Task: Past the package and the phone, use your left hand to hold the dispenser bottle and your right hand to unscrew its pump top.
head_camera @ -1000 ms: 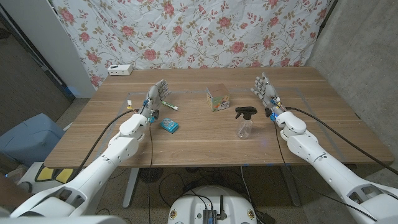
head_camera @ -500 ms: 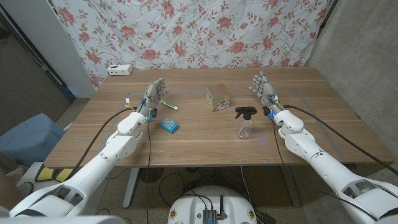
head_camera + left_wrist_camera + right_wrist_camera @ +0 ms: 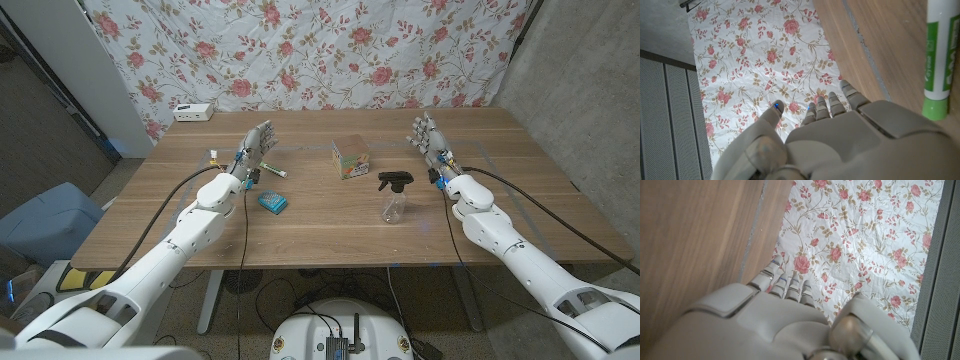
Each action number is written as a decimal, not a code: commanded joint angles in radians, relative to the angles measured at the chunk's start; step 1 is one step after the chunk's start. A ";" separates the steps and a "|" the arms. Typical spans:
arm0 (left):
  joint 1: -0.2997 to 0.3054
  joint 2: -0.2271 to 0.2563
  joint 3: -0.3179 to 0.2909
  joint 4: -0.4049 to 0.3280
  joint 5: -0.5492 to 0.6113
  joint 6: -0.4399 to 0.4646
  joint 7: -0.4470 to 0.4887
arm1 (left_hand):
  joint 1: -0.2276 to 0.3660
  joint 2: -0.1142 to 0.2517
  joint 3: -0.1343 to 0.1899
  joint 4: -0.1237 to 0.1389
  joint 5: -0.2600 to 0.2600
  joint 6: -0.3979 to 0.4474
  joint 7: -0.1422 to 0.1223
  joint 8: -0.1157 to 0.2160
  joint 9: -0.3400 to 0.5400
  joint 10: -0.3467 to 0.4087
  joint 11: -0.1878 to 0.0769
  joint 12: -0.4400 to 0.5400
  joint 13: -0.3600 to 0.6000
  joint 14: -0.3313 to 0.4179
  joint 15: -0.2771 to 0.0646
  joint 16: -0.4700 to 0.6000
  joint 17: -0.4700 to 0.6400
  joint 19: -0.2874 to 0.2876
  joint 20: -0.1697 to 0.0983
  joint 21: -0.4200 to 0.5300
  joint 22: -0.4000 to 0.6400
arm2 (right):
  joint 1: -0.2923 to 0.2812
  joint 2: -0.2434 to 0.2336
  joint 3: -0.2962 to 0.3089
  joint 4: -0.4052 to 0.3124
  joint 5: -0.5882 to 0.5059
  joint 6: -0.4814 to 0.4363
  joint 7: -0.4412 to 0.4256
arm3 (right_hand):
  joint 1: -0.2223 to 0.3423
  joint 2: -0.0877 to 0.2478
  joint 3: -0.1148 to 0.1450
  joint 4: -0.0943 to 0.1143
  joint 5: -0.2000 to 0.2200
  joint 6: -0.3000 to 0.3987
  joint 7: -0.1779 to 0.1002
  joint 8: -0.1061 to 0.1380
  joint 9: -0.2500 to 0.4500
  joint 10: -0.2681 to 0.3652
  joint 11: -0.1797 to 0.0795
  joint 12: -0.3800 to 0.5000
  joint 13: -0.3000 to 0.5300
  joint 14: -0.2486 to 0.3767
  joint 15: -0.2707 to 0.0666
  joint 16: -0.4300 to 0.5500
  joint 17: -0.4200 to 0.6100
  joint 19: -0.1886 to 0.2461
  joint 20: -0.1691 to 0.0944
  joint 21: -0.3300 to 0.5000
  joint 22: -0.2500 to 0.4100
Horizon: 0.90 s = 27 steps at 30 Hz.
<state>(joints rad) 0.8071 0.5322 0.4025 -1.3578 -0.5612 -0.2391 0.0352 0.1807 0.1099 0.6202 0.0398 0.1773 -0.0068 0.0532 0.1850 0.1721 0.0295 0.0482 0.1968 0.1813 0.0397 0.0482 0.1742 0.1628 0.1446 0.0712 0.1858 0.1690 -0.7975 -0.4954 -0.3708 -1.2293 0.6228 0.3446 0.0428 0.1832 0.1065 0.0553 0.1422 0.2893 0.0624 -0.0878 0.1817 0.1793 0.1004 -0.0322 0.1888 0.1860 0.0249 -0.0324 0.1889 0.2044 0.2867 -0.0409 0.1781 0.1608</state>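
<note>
Bottle [image 3: 394, 207]: small clear spray type w/ black trigger top [image 3: 393, 180], upright on the desk [image 3: 320, 235], right of centre, nearer the right arm. Looks near empty, so prob. light and tippy; thin clear plastic, likely smooth and a bit squashy if squeezed hard. Best hold imo: left robot hand wraps the clear body low down, firm but not crushing; right takes the black collar just under the trigger head, not the nozzle, which sticks out sideways and would lever the bottle over.

Left robot hand [image 3: 254, 153]: fingers spread, holding nothing, raised over the far left part of the desk, well apart from bottle. Green-capped marker [image 3: 270, 167] lies just beside it; left wrist cam shows it too [image 3: 937, 60].

Right robot hand [image 3: 428, 140]: also spread wide, nothing in it, beyond and to the right of the bottle, near but not touching.

Other stuff: small printed box [image 3: 350, 160] behind-left of bottle, blue packet [image 3: 273, 201] left of centre, white device [image 3: 193, 111] at far left corner. Can't pick out a phone.

Neither reach looks started.
</note>
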 commanded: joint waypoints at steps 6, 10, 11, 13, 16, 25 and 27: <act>0.013 0.031 0.043 -0.137 0.089 0.056 0.054 | 0.041 -0.026 -0.001 -0.053 0.003 0.032 -0.009 0.009 0.003 0.029 -0.016 0.013 0.002 0.031 -0.017 0.008 0.002 0.014 -0.013 0.005 0.000 | -0.034 -0.037 0.032 -0.016 0.013 0.003 -0.011 | 0.007 -0.001 0.002 -0.005 0.005 0.004 -0.008 0.007 0.002 0.011 -0.002 0.005 0.002 0.008 -0.012 0.005 -0.002 0.014 -0.038 0.005 0.004; 0.027 0.043 0.045 -0.172 0.107 0.061 0.066 | 0.064 -0.041 0.000 -0.084 0.003 0.045 -0.014 0.011 0.002 0.041 -0.023 0.015 0.001 0.044 -0.026 0.010 0.003 0.018 -0.016 0.005 0.000 | -0.033 -0.038 0.034 -0.009 0.014 0.007 -0.008 | 0.008 0.000 0.003 -0.006 0.005 0.005 -0.008 0.007 0.002 0.012 -0.001 0.005 0.002 0.008 -0.013 0.005 -0.003 0.014 -0.038 0.005 0.004; 0.032 0.049 0.045 -0.188 0.114 0.074 0.076 | 0.068 -0.044 0.000 -0.090 0.003 0.048 -0.015 0.011 0.002 0.043 -0.024 0.015 0.001 0.046 -0.028 0.010 0.003 0.020 -0.017 0.005 0.000 | -0.032 -0.039 0.033 -0.007 0.013 0.007 -0.007 | 0.008 0.000 0.003 -0.007 0.005 0.005 -0.008 0.007 0.002 0.013 -0.001 0.005 0.002 0.009 -0.013 0.005 -0.003 0.014 -0.038 0.005 0.004; 0.041 0.054 0.044 -0.200 0.119 0.071 0.078 | 0.078 -0.050 0.000 -0.102 0.003 0.051 -0.017 0.011 0.002 0.048 -0.028 0.015 0.001 0.049 -0.029 0.009 0.003 0.021 -0.018 0.005 -0.001 | -0.029 -0.038 0.033 -0.002 0.011 0.009 -0.006 | 0.009 0.000 0.003 -0.007 0.006 0.005 -0.008 0.007 0.002 0.013 -0.002 0.005 0.001 0.009 -0.013 0.006 -0.003 0.014 -0.039 0.005 0.004; 0.053 0.070 0.043 -0.227 0.132 0.081 0.083 | 0.097 -0.063 -0.001 -0.127 0.003 0.058 -0.021 0.012 0.002 0.056 -0.032 0.016 0.001 0.059 -0.037 0.010 0.003 0.024 -0.020 0.005 -0.001 | -0.024 -0.033 0.031 0.010 0.011 0.014 -0.001 | 0.009 0.001 0.004 -0.008 0.006 0.005 -0.008 0.007 0.001 0.014 0.000 0.006 0.001 0.010 -0.013 0.006 -0.004 0.014 -0.038 0.005 0.004; 0.065 0.094 0.043 -0.254 0.146 0.067 0.057 | 0.146 -0.113 -0.013 -0.189 0.005 0.086 -0.036 0.015 0.002 0.082 -0.053 0.017 0.001 0.090 -0.065 0.012 0.003 0.036 -0.025 0.005 -0.001 | 0.008 -0.010 0.021 0.066 0.005 0.030 0.012 | 0.011 0.002 0.005 -0.010 0.006 0.006 -0.007 0.007 0.001 0.015 0.000 0.005 0.001 0.012 -0.014 0.007 -0.006 0.015 -0.038 0.005 0.004; 0.062 0.102 0.047 -0.261 0.150 0.068 0.041 | 0.168 -0.140 -0.021 -0.208 0.009 0.090 -0.044 0.015 0.002 0.092 -0.062 0.017 0.001 0.095 -0.073 0.010 0.003 0.039 -0.030 0.004 -0.001 | 0.016 -0.006 0.019 0.079 0.003 0.035 0.015 | 0.011 0.002 0.005 -0.011 0.006 0.006 -0.007 0.007 0.001 0.016 0.002 0.005 0.001 0.012 -0.014 0.007 -0.006 0.015 -0.038 0.005 0.004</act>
<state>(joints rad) 0.8577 0.6012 0.4422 -1.5726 -0.4375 -0.1715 0.1051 0.3272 -0.0102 0.6031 -0.1512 0.1769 0.0735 0.0160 0.1962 0.1723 0.1069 -0.0075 0.2073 0.1815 0.1189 -0.0200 0.1781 0.1630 0.1736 0.0421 0.1857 0.1676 -0.8112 -0.5199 -0.3434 -1.2030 0.6325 0.3629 0.0446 0.1874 0.1108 0.0596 0.1379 0.2892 0.0624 -0.0876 0.1816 0.1792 0.1110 -0.0286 0.1888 0.1862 0.0303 -0.0377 0.1889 0.1959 0.2866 -0.0409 0.1780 0.1606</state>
